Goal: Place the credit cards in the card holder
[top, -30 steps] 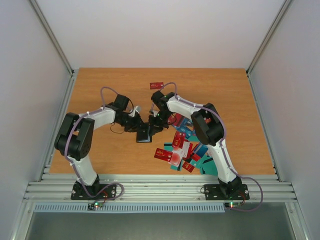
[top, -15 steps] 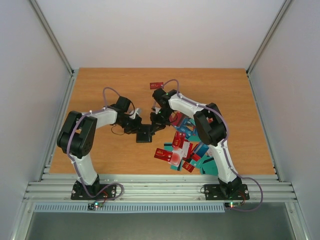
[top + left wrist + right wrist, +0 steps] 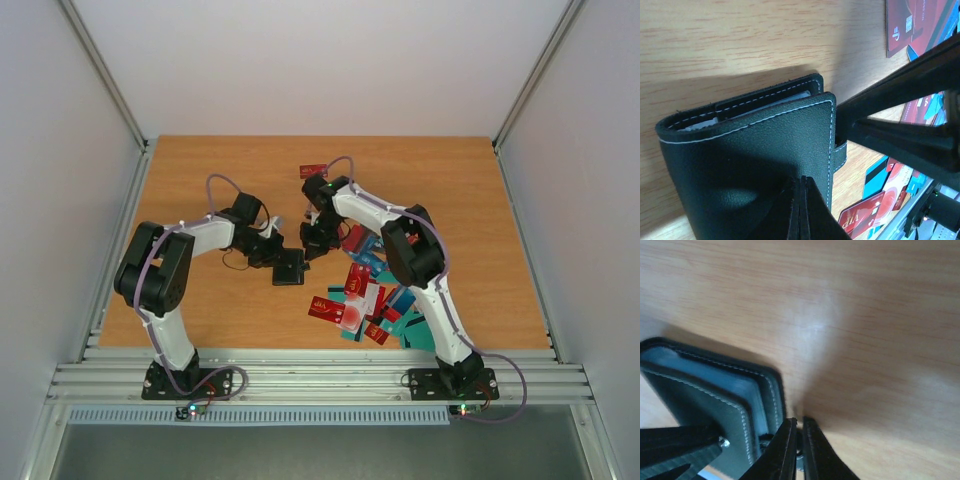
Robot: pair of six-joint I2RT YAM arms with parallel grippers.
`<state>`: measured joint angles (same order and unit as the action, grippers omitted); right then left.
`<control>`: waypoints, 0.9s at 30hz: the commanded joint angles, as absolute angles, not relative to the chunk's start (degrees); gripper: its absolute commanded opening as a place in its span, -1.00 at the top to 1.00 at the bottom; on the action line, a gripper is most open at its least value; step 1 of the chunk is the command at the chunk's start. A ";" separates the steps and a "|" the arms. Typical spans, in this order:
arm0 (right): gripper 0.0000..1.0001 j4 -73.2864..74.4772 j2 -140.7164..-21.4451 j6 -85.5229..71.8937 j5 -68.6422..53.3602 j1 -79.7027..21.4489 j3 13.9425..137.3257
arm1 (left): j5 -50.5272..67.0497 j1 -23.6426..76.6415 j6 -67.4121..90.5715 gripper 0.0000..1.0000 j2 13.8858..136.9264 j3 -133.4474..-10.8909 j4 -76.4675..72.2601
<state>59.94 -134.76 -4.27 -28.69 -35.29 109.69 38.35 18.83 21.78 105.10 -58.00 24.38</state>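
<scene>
The black card holder point(image 3: 289, 268) lies folded on the wooden table between both arms, white stitching along its cover point(image 3: 755, 165). My left gripper point(image 3: 272, 252) is shut, its tips point(image 3: 802, 182) resting over the cover with nothing between them. My right gripper point(image 3: 312, 247) comes from the other side, its jaws point(image 3: 799, 421) nearly together on the clasp tab at the holder's edge point(image 3: 705, 400). The right fingers point(image 3: 900, 100) show dark beside the tab. The credit cards point(image 3: 362, 298) lie in a loose red, teal and white heap to the right, one a red VIP card point(image 3: 867, 212).
A single red card point(image 3: 313, 170) lies apart farther back on the table. The card heap reaches under the right arm toward the table's near edge point(image 3: 330, 350). Grey walls enclose the table on the left, right and back.
The left gripper has closed from slightly open to shut. The right wrist has pulled back a little toward the far side. The card holder stays in about the same place.
</scene>
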 commanded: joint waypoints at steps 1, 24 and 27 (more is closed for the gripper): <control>0.87 65.68 -137.89 -2.56 -24.20 -37.37 112.80 | 36.23 19.25 20.22 0.99 108.03 -57.93 25.05; 0.73 75.42 -134.34 20.47 -39.69 -42.24 112.04 | 31.82 19.25 20.48 1.00 110.92 -59.85 28.86; 0.72 75.38 -133.43 21.29 -39.41 -42.58 110.87 | 31.79 19.25 20.39 0.99 110.72 -59.77 29.00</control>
<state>72.88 -136.62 17.74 -32.56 -40.62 112.42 39.46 19.27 21.15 107.28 -60.34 27.73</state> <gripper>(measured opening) 0.134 0.014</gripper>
